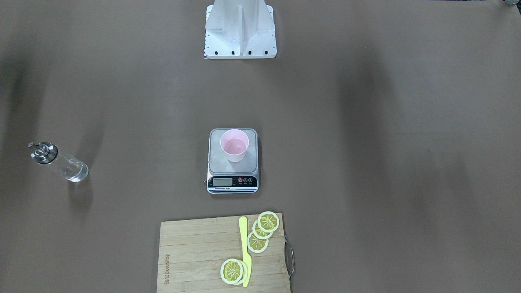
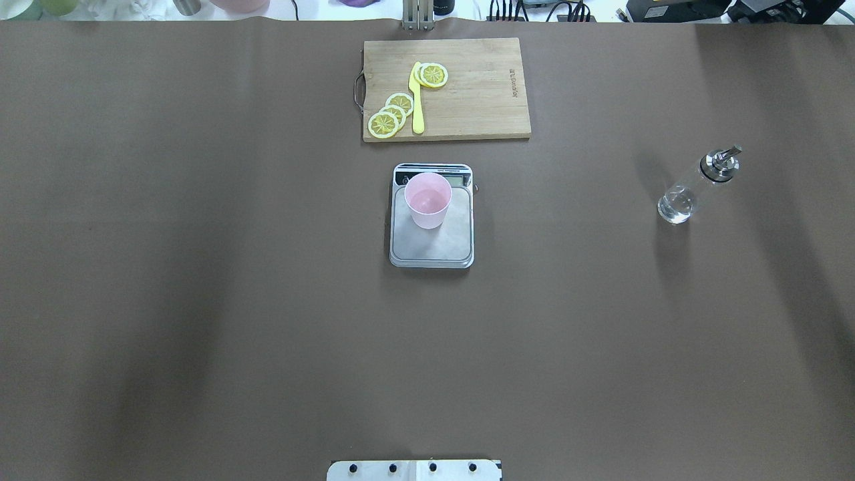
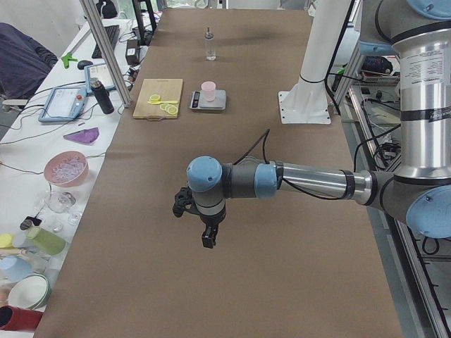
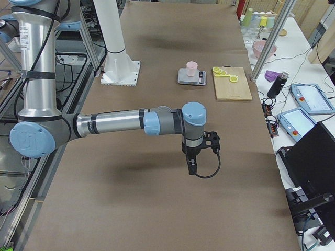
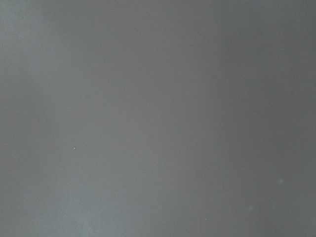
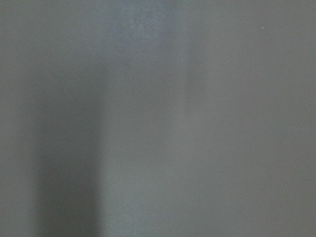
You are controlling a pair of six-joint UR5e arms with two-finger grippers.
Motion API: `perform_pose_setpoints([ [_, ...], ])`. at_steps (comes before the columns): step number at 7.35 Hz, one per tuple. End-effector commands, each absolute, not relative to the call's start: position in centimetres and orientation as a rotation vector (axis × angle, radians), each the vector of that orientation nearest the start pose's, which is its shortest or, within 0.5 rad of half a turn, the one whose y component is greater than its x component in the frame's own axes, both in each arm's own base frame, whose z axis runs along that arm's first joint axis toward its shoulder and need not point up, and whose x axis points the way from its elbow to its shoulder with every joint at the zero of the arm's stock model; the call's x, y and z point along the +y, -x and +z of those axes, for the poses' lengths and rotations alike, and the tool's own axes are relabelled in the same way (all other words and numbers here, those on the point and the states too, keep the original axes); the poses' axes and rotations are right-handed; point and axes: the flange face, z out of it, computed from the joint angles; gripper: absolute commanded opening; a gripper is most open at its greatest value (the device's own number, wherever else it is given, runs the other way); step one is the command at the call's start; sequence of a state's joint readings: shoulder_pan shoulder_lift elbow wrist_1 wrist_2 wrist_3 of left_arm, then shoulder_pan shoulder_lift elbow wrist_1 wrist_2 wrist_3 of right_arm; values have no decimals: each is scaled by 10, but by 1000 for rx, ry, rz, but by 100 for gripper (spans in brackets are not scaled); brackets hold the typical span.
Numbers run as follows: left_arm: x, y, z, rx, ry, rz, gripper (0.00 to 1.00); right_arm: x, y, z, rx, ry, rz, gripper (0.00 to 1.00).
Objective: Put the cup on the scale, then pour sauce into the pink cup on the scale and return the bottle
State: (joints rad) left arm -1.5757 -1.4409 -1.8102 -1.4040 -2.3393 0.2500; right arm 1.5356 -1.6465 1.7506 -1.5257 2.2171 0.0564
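Pink cup [image 2: 427,199] upright on the scale [image 2: 431,244], on the far part of the steel platform, its rim covering part of the display strip. Scale sits mid-tabletop [image 2: 200,300], display end facing the far edge. Can't tell the liquid level in the cup.

Glass bottle [image 2: 688,192] stands on its base well apart, toward the right edge, with the metal pourer [image 2: 720,162] on top.

Bamboo cutting board [image 2: 481,93] lies by the far edge, just beyond the scale. On it: yellow knife [image 2: 417,100], three overlapping lemon slices [image 2: 393,115] on the knife's left, more [image 2: 433,74] at its far end.

White base plate [image 2: 414,470] at mid near edge.
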Motion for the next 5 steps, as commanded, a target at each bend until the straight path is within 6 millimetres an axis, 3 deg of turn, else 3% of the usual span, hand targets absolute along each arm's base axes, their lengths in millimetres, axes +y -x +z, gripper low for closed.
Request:
perform_pose_setpoints([
  [1,-431,66,617,769,-40,209,98,-436,-56,636,-691,-161,54,100],
  [5,-431,66,619,770,-38,208,98,-428,-54,662,-708,-137,47,100],
])
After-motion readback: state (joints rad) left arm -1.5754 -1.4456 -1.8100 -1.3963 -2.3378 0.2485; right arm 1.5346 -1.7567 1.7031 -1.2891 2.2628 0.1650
